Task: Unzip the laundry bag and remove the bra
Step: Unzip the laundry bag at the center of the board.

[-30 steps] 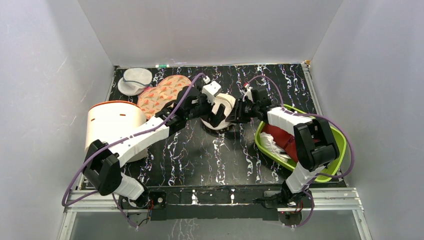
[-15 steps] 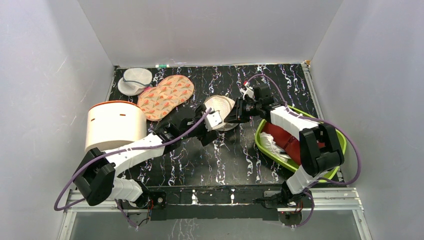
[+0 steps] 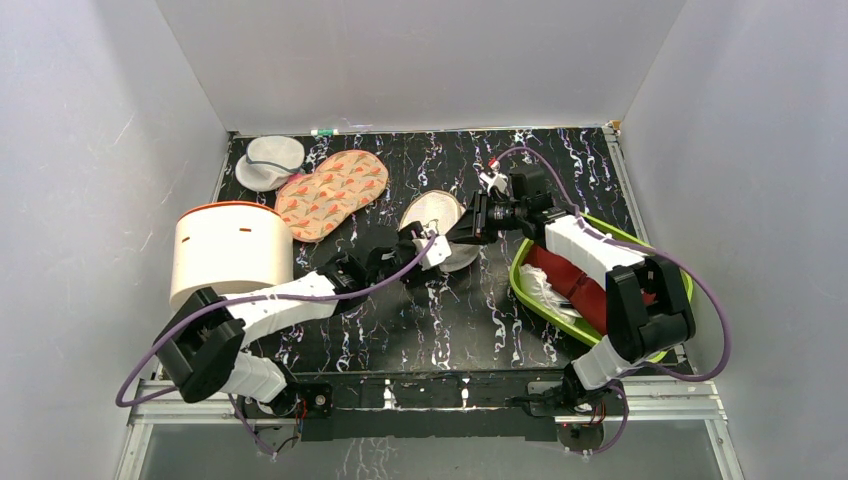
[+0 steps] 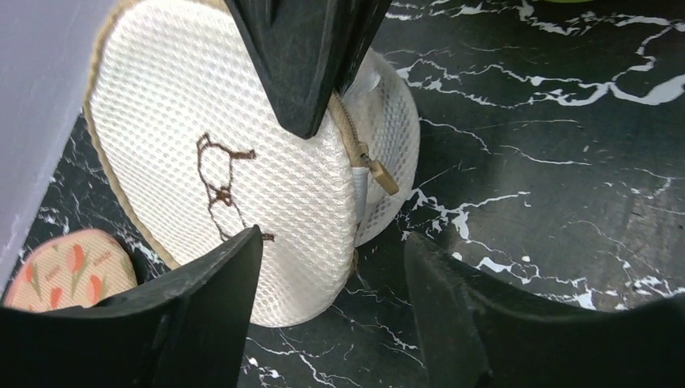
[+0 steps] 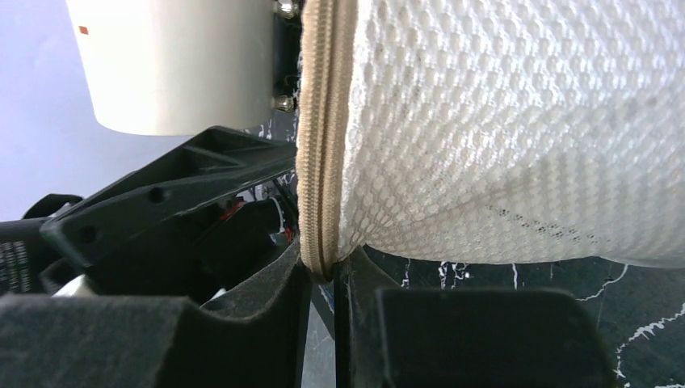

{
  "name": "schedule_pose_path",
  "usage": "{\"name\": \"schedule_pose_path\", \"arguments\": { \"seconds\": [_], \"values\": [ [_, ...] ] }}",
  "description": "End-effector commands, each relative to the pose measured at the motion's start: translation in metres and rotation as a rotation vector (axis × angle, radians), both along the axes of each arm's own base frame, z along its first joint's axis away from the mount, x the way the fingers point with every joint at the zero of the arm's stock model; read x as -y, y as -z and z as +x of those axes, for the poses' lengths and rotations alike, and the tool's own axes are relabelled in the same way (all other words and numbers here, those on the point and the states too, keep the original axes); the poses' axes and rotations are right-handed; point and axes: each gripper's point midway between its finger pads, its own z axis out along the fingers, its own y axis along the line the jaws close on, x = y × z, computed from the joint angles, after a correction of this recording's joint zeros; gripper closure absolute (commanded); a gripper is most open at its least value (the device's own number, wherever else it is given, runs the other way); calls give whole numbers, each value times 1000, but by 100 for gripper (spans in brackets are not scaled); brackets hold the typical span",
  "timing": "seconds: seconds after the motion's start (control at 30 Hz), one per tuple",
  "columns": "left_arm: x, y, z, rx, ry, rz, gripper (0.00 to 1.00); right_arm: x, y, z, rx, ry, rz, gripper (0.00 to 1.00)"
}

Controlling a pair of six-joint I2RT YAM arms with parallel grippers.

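Pinching zip seam (image 5: 317, 145) of laundry bag (image 5: 517, 137), right gripper (image 5: 323, 271) clamped, left gripper (image 4: 331, 250) parted near it, holding nothing.

Soft, even light falls from above in the overhead view: the pale walls glow, the black bench (image 3: 450, 320) looks matt, and shadows under the arms are faint. In the left wrist view the laundry bag (image 4: 161, 105) shows crisp mesh, while the left pincer (image 4: 331, 267) is dark and blurred. In the right wrist view the mesh is nearly washed out at upper right, the right pincer (image 5: 325, 279) is almost black, and the tub (image 5: 178, 65) is soft.
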Motion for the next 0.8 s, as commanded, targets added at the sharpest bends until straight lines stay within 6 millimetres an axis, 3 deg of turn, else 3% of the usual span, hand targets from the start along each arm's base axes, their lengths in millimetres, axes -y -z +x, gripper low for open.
{"name": "schedule_pose_path", "arguments": {
  "seconds": [0.0,0.27,0.43,0.6,0.77],
  "values": [
    [5,-14,21,46,-88,-27,41,-4,-31,-4,88,-29,69,87],
    [5,-28,19,25,-88,-19,77,3,-18,-5,105,-17,9,84],
    [7,-36,15,-13,-74,-23,100,10,-20,4,161,-3,-79,62],
    [8,-41,15,-42,-107,-51,100,34,-32,22,295,76,-254,39],
    [15,-51,15,-103,-127,-100,100,76,-41,36,447,232,-458,28]
  ]
}}
